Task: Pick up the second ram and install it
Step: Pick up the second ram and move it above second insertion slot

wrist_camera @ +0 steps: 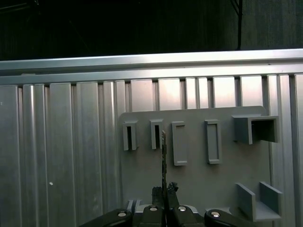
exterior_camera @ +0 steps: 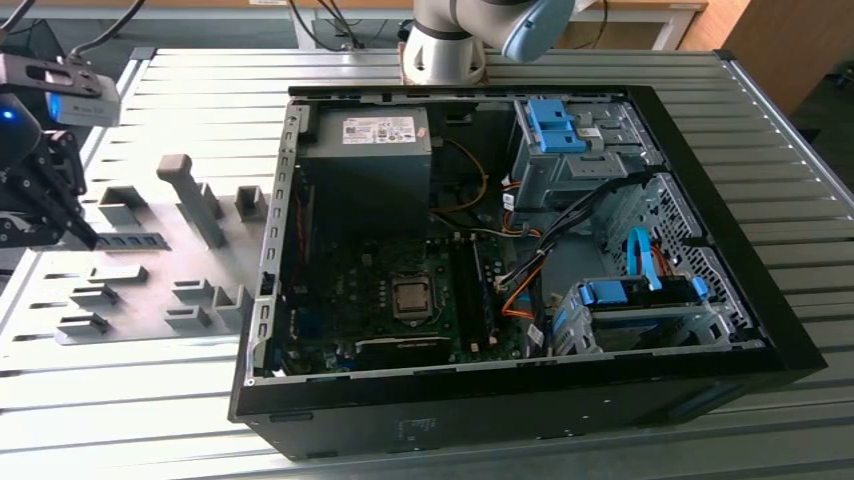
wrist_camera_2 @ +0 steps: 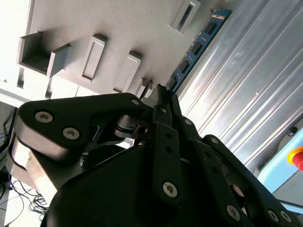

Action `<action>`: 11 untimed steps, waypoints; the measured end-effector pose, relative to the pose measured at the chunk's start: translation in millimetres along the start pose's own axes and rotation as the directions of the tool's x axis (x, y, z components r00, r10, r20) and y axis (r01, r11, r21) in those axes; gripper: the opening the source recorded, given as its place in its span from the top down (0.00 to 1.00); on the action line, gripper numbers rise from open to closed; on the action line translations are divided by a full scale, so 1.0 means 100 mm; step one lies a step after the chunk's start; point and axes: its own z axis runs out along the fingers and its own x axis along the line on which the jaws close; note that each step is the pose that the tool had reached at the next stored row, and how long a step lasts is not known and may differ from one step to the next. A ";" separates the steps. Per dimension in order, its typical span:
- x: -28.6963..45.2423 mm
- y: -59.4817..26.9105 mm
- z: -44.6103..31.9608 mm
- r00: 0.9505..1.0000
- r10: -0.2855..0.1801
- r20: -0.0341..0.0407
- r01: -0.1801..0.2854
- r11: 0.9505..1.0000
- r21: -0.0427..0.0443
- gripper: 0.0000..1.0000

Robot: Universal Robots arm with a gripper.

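The tool (wrist_camera_2: pixel 160 93) is clamped on one end of the second ram (wrist_camera_2: pixel 194 49) jutting beyond it.

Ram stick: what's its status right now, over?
Gripper shut on ram. Ram at holder plate, outside the case. Holder blocks close beside it.

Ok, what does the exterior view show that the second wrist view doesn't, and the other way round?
Exterior view, not the second wrist: the open computer case and its motherboard. Second wrist view, not the exterior: a red button. Both: the gripper shut on the second ram, by the gray holder plate.
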 end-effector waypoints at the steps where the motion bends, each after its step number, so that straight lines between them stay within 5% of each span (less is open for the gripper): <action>1: 0.000 0.000 -0.004 1.000 0.000 0.000 0.000 1.000 0.000 0.86; 11: -0.001 0.000 -0.051 1.000 0.000 0.000 0.000 1.000 0.000 0.86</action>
